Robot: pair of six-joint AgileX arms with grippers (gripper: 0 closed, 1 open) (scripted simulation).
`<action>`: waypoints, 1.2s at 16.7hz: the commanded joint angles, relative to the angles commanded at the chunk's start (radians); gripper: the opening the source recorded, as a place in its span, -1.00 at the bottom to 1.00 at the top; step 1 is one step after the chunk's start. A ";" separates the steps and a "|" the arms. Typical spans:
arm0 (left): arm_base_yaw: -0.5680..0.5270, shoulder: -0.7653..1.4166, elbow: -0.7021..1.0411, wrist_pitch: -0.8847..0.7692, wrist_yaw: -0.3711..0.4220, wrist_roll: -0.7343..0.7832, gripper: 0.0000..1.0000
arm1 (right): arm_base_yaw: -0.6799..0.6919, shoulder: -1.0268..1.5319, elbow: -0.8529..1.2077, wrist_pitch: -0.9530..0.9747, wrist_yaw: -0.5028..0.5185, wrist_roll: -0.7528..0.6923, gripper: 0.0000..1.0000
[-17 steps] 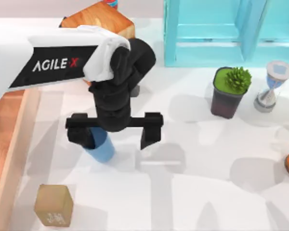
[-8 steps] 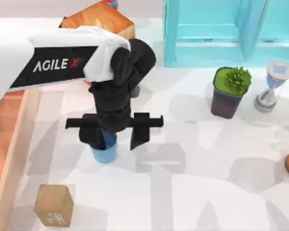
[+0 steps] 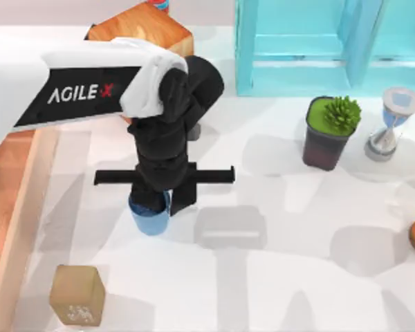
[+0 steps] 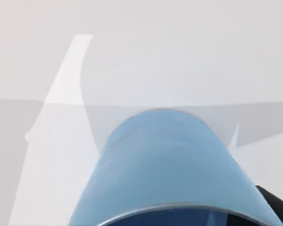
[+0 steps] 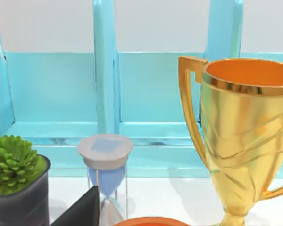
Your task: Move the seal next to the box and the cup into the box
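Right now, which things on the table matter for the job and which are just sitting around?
Part of the job:
cup, gripped by the left gripper
seal, near the table's front left
box, at the left edge

Just lying about:
potted plant
hourglass
turquoise shelf
gold trophy
wooden cube

a rendered tabletop test scene, not a real room: a flat white table (image 3: 277,277) with hard-edged shadows, set with a jumble of unrelated household props. the left claw (image 3: 160,199), on an arm lettered agilex, sits in the middle of it. beyond the claw and to its right stands a turquoise shelf (image 3: 311,48), with a potted plant (image 3: 330,131), an hourglass (image 3: 389,123) and, in the right wrist view, a gold trophy (image 5: 245,141). a wooden cube (image 3: 142,31) lies behind the claw.
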 joint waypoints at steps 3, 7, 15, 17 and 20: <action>0.000 0.000 0.000 0.000 0.000 0.000 -1.00 | 0.000 0.000 0.000 0.000 0.000 0.000 1.00; 0.003 -0.005 0.001 -0.003 0.000 0.004 -1.00 | 0.000 0.000 0.000 0.000 0.000 0.000 1.00; 0.211 -0.222 0.044 -0.270 -0.001 0.211 -1.00 | 0.000 0.000 0.000 0.000 0.000 0.000 1.00; 0.243 -0.254 0.050 -0.302 -0.002 0.240 -1.00 | 0.000 0.000 0.000 0.000 0.000 0.000 1.00; 0.244 -0.255 0.050 -0.304 -0.002 0.241 -1.00 | 0.000 0.000 0.000 0.000 0.000 0.000 1.00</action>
